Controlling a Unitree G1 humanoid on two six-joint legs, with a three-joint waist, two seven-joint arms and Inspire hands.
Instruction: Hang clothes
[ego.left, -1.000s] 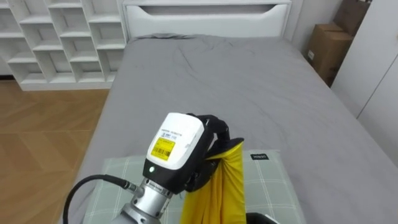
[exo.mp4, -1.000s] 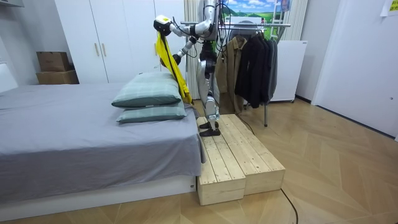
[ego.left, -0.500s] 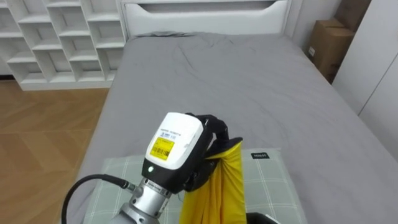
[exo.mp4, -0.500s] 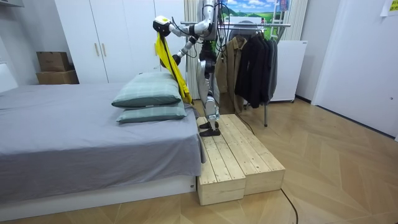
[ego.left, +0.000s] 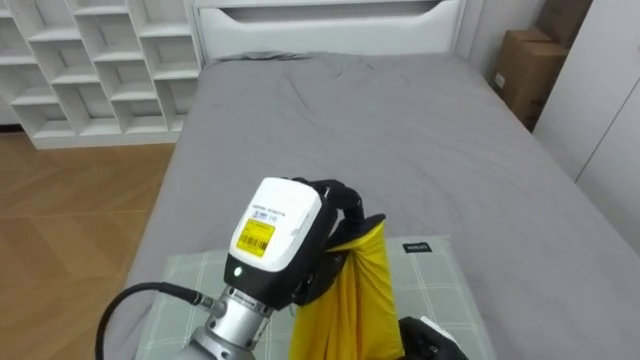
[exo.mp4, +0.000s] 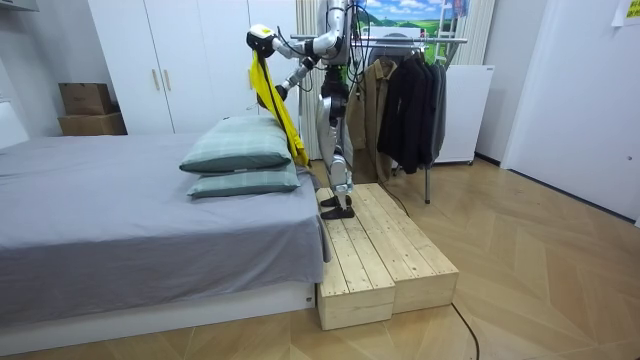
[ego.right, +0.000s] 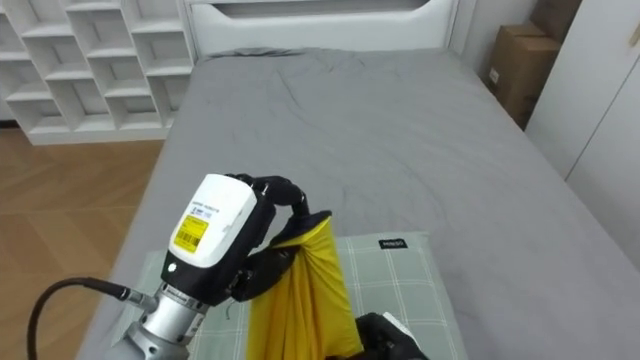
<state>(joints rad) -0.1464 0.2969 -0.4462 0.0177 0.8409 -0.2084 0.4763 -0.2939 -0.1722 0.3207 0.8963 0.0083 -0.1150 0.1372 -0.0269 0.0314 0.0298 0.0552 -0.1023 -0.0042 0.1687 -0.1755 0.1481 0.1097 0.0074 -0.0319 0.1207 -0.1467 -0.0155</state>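
The left hand (ego.left: 296, 238) is held up high over the pillow end of the bed (ego.left: 370, 130). Its fingers are curled tight round the top of the yellow cloth (ego.left: 350, 300). The cloth slants down from the hand, back towards the robot, over the pillows on the bed. The right hand (ego.left: 430, 340) is lower, just beside the hanging cloth and above the same end of the bed. You cannot tell how its fingers are.

The right hand has come up a bit since a moment ago, so more of it shows next to the cloth. The left hand has moved a tiny bit to the left. The cloth is in the same grip as before.

There is one yellow cloth and one bed. The bed has two pillows (exo.mp4: 236, 158), one on top of the other. The robot stands on two wooden steps (exo.mp4: 385, 250) right beside the bed. One rack (exo.mp4: 415, 40) with dark coats stands behind the robot, on the side away from the bed.
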